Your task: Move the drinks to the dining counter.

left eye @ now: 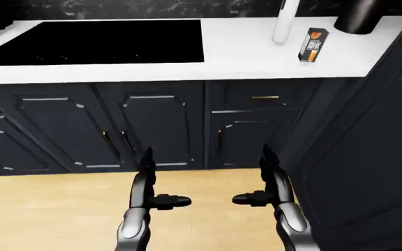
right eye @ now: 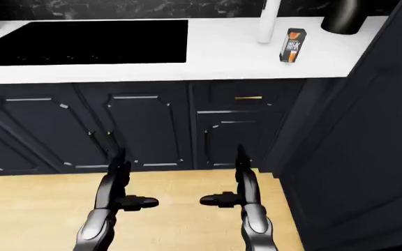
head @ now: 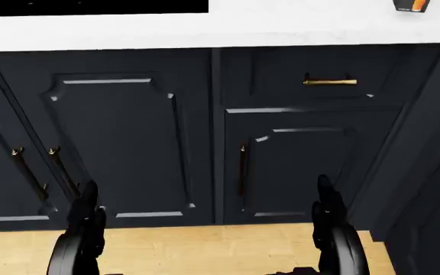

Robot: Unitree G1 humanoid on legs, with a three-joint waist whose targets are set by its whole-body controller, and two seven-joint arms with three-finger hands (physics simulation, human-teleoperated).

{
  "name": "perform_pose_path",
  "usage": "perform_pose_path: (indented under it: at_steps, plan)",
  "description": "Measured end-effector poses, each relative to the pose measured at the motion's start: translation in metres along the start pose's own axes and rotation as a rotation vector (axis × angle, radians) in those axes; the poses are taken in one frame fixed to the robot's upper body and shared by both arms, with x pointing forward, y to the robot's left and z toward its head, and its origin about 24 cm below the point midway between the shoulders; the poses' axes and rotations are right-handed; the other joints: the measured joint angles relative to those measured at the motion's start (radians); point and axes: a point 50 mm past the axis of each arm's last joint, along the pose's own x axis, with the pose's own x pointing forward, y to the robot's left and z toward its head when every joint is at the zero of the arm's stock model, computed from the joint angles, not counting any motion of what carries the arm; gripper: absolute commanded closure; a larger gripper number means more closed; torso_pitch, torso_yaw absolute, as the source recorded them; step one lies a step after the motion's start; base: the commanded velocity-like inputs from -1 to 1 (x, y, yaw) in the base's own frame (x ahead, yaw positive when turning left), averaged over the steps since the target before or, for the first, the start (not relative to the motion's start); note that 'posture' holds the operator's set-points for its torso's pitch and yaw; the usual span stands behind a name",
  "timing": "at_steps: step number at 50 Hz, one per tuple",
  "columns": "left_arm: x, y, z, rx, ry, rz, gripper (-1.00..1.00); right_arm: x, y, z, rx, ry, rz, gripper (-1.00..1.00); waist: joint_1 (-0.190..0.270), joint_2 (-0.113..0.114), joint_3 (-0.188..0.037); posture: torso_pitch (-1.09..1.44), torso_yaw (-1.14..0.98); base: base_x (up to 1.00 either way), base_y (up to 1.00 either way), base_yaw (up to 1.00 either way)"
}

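Note:
An orange and black drink carton stands upright on the white counter at the upper right of the left-eye view. A white bottle-like thing stands just left of it, its top cut off by the frame. Both my hands hang low over the wooden floor, far below the counter. My left hand is open with its thumb pointing inward. My right hand mirrors it, open and holding nothing.
A black cooktop is set into the counter at the left. A dark round vessel stands at the counter's top right. Dark cabinet doors run below, with a brass drawer handle. A tall dark cabinet side fills the right.

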Motion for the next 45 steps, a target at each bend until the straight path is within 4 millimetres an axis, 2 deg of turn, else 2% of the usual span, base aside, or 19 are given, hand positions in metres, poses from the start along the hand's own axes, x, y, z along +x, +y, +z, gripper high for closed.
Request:
perform_pose_path:
  at_steps: [1, 3, 5, 7, 11, 14, 17, 22, 25, 27, 30, 32, 34, 36, 37, 41, 43, 45]
  plan:
    - [-0.001, 0.001, 0.005, -0.003, -0.021, 0.0, -1.0, -0.001, 0.0, 0.003, -0.004, -0.019, 0.001, -1.0, -0.001, -0.004, -0.011, 0.0, 0.0, 0.0, 0.0, 0.0]
    - [0.002, 0.001, 0.023, -0.007, -0.113, -0.002, -1.0, 0.0, -0.001, 0.018, -0.014, -0.099, 0.001, -1.0, 0.005, -0.004, -0.061, 0.0, 0.0, 0.0, 0.0, 0.0]
    - [0.003, 0.001, 0.023, -0.01, -0.144, -0.006, -1.0, 0.001, 0.0, 0.017, -0.016, -0.112, 0.001, -1.0, 0.006, -0.01, -0.043, 0.0, 0.0, 0.0, 0.0, 0.0]
    - [0.001, 0.0, 0.012, -0.017, -0.111, -0.01, -1.0, 0.0, -0.001, 0.009, -0.019, -0.082, 0.0, -1.0, 0.006, -0.009, -0.054, 0.0, 0.0, 0.0, 0.0, 0.0]
    - [-0.002, 0.001, 0.008, -0.006, -0.066, -0.011, -1.0, 0.001, -0.002, 0.004, -0.026, -0.047, -0.007, -1.0, 0.007, -0.006, -0.048, 0.0, 0.0, 0.0, 0.0, 0.0]
    - [0.002, 0.005, 0.023, 0.022, -0.084, -0.001, -1.0, 0.002, 0.0, 0.013, -0.035, -0.06, -0.01, -1.0, 0.007, -0.005, -0.05, 0.0, 0.0, 0.0, 0.0, 0.0]
    - [0.004, 0.006, 0.044, 0.032, -0.132, 0.004, -1.0, 0.005, 0.001, 0.025, -0.04, -0.095, -0.011, -1.0, 0.007, -0.004, -0.062, 0.0, 0.0, 0.0, 0.0, 0.0]
    - [0.004, 0.003, 0.079, 0.053, -0.179, -0.018, -1.0, 0.006, -0.003, 0.052, -0.042, -0.152, -0.014, -1.0, 0.009, -0.001, -0.075, 0.0, 0.0, 0.0, 0.0, 0.0]
    - [0.005, 0.004, 0.1, 0.061, -0.188, -0.025, -1.0, 0.006, -0.01, 0.068, 0.004, -0.164, -0.014, -1.0, 0.009, -0.003, -0.077, 0.0, 0.0, 0.0, -0.14, 0.0]
    - [0.005, 0.011, 0.108, 0.065, -0.187, -0.004, -1.0, 0.008, -0.007, 0.074, 0.023, -0.161, 0.01, -1.0, 0.012, 0.002, -0.069, 0.0, 0.0, 0.0, 0.0, -0.97]
    - [0.008, 0.021, 0.115, 0.073, -0.174, 0.037, -1.0, 0.006, -0.001, 0.085, 0.025, -0.178, 0.05, -1.0, 0.011, -0.01, -0.065, 0.0, 0.0, 0.0, 0.0, -1.0]
    - [0.009, 0.018, 0.121, 0.08, -0.181, 0.026, -1.0, 0.006, -0.004, 0.089, 0.019, -0.187, 0.039, -1.0, 0.008, -0.037, -0.069, 0.0, 0.0, 0.0, 0.0, -1.0]
    - [0.01, 0.009, 0.125, 0.078, -0.188, -0.015, -1.0, 0.006, -0.014, 0.088, 0.009, -0.176, 0.001, -1.0, -0.018, -0.021, -0.056, 0.0, 0.0, 0.0, 0.0, -1.0]
    - [0.01, 0.004, 0.128, 0.082, -0.18, -0.046, -1.0, 0.006, -0.02, 0.084, 0.004, -0.15, -0.03, -1.0, -0.04, -0.028, -0.054, 0.0, 0.0, 0.0, 0.0, -1.0]
    - [0.01, 0.004, 0.13, 0.084, -0.179, -0.05, -1.0, 0.006, -0.021, 0.085, 0.0, -0.142, -0.04, -1.0, -0.046, -0.023, -0.054, 0.0, 0.0, 0.0, 0.0, -1.0]
    - [0.009, 0.009, 0.138, 0.089, -0.198, -0.026, -1.0, 0.006, -0.017, 0.097, -0.013, -0.172, -0.034, -1.0, -0.035, 0.029, -0.037, 0.0, 0.0, 0.0, 0.0, -0.7]
    - [0.008, 0.007, 0.143, 0.093, -0.214, -0.036, -1.0, 0.004, -0.017, 0.105, -0.033, -0.196, -0.039, -1.0, -0.015, 0.031, -0.024, 0.0, 0.0, 0.16, 0.0, 0.0]
    - [0.008, 0.008, 0.146, 0.094, -0.21, -0.038, -1.0, 0.005, -0.015, 0.111, -0.047, -0.21, -0.035, -1.0, -0.004, 0.063, -0.01, 0.0, 0.0, 0.71, 0.0, 0.0]
